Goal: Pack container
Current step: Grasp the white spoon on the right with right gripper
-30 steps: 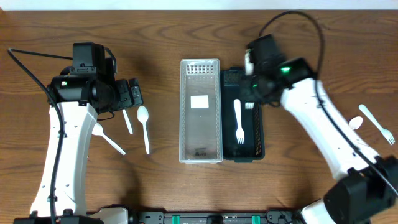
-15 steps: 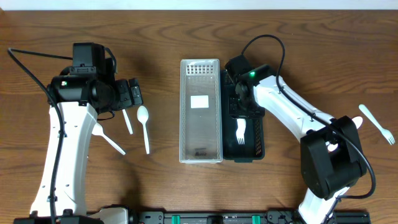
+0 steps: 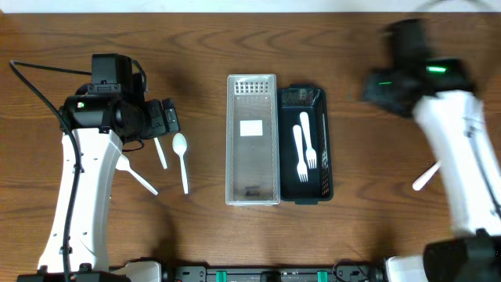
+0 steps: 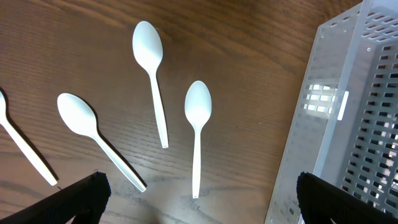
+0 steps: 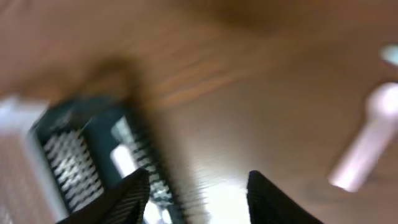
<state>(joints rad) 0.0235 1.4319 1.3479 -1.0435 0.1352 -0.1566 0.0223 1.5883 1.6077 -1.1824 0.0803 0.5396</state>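
Observation:
A clear perforated container [image 3: 252, 139] stands mid-table, with a black basket [image 3: 307, 186] against its right side. Two white forks [image 3: 300, 153] lie in the basket. Several white spoons [image 3: 181, 160] lie on the wood left of the clear container. My left gripper [image 3: 169, 117] hovers open and empty above the spoons [image 4: 198, 118], and the clear container's wall [image 4: 323, 112] is at its right. My right gripper [image 3: 376, 88] is blurred at the upper right, open and empty [image 5: 202, 199]. The basket [image 5: 74, 155] is at its left. Another white spoon [image 3: 427, 176] lies on the right.
That right-hand spoon shows blurred in the right wrist view [image 5: 367, 143]. Bare wood lies between the basket and that spoon. My right arm covers the far right of the table.
A second fork now lies in the black basket. My right arm has swung from over the basket up to the right. The left arm has not moved.

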